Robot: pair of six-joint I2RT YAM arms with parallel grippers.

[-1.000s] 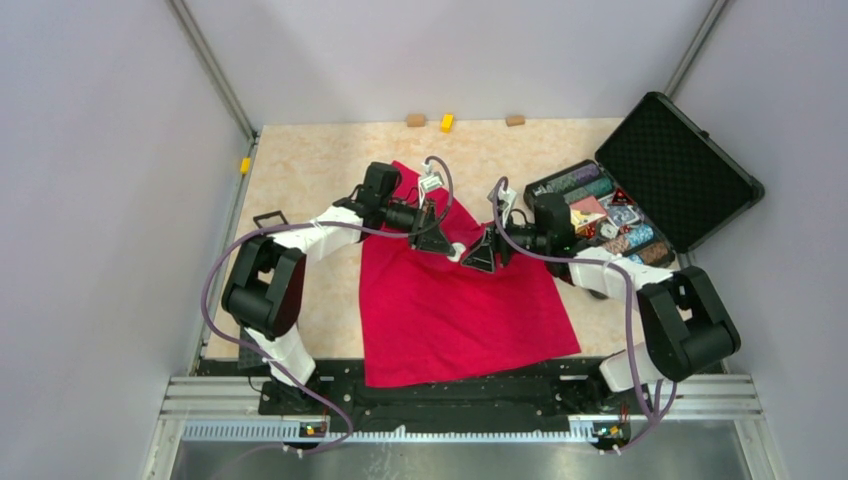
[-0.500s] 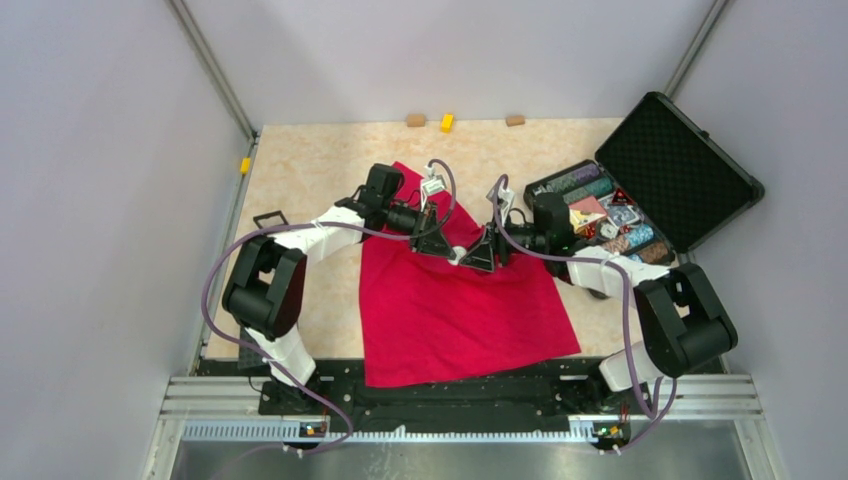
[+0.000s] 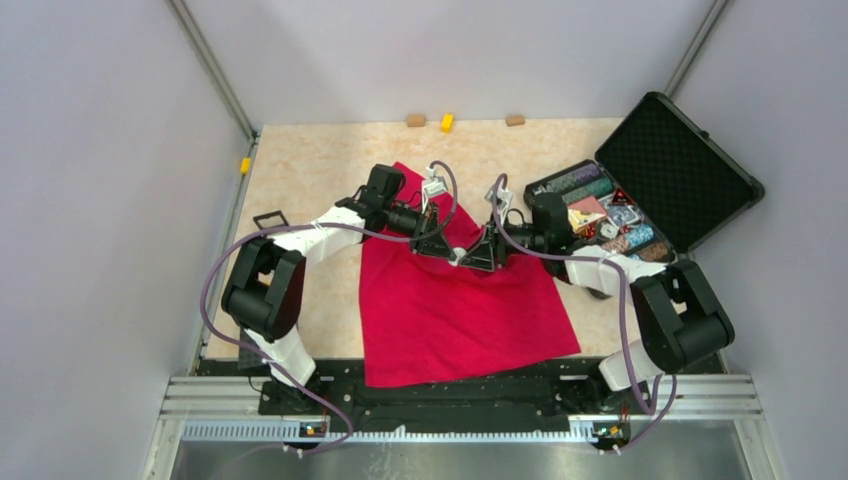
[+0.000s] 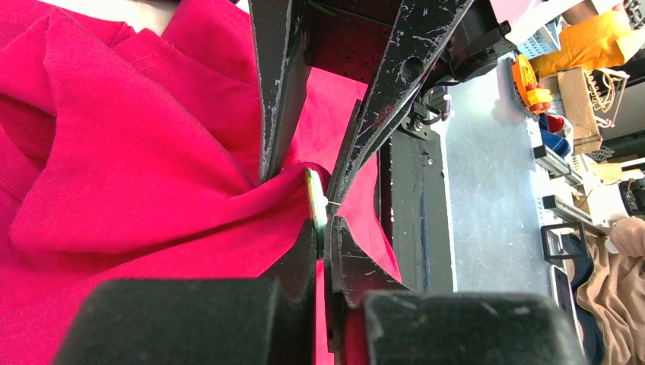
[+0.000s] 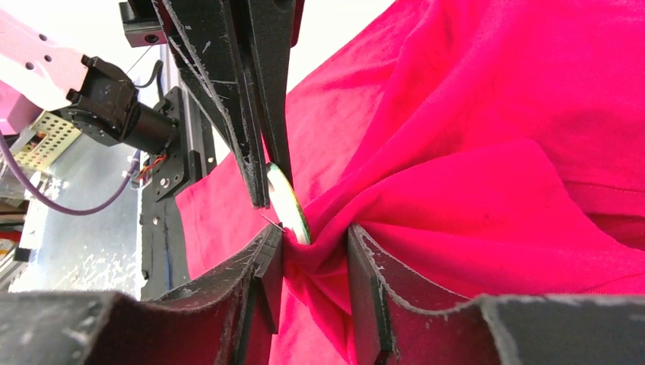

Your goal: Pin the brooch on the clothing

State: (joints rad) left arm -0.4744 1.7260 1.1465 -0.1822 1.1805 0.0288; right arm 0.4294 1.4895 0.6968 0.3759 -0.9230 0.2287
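Observation:
The clothing (image 3: 450, 310), a red T-shirt, lies spread over the middle of the table. Above its upper part both grippers meet tip to tip. My left gripper (image 4: 325, 224) is shut on the brooch (image 4: 315, 199), a thin pale greenish disc seen edge-on with its pin pointing away from the gathered cloth. My right gripper (image 5: 316, 236) has a raised fold of the shirt (image 5: 471, 137) bunched between its fingers, puckered and pulled tight. The brooch (image 5: 287, 201) presses against that fold beside the right gripper's left finger. From above, the brooch (image 3: 457, 254) is a tiny pale spot between the two grippers.
An open black case (image 3: 640, 200) of colourful trinkets stands at the right, close behind the right arm. Small tan and yellow blocks (image 3: 446, 122) lie along the far edge, and another yellow block (image 3: 244, 165) sits at the left edge. Grey walls enclose the table.
My right gripper's jaws have narrowed onto the fold of red cloth. Both arms have edged slightly closer together; the left gripper keeps the brooch.

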